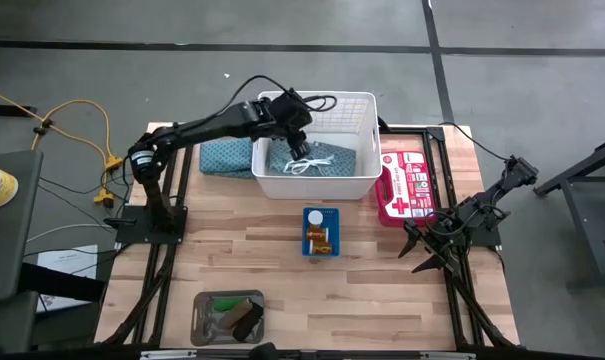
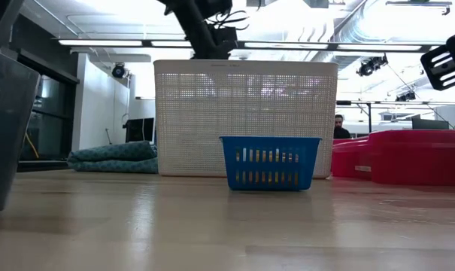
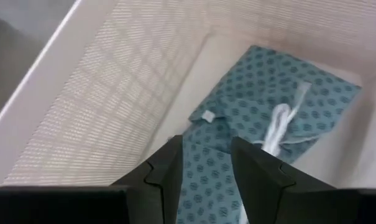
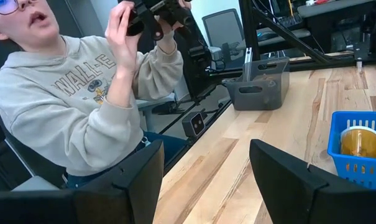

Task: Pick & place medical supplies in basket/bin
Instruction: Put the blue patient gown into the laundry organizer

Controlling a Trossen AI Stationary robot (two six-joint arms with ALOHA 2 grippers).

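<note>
Left gripper, jaws released, hovers inside the white grid-sided plastic basket over the teal patterned folded cloth (apparently just placed); next, withdraw upward for the second cloth.

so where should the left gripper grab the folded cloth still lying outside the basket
Probably from straight above, pinching the raised middle fold of the teal cloth. It lies flat on the table, tight against the white basket's left wall, so a sideways approach from that side looks blocked. The left gripper is over the basket now.

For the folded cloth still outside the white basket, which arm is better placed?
Probably the left. Its tool is open over the white basket, and the outside cloth lies just beside it on the left. The right tool waits at the far right edge.
</note>
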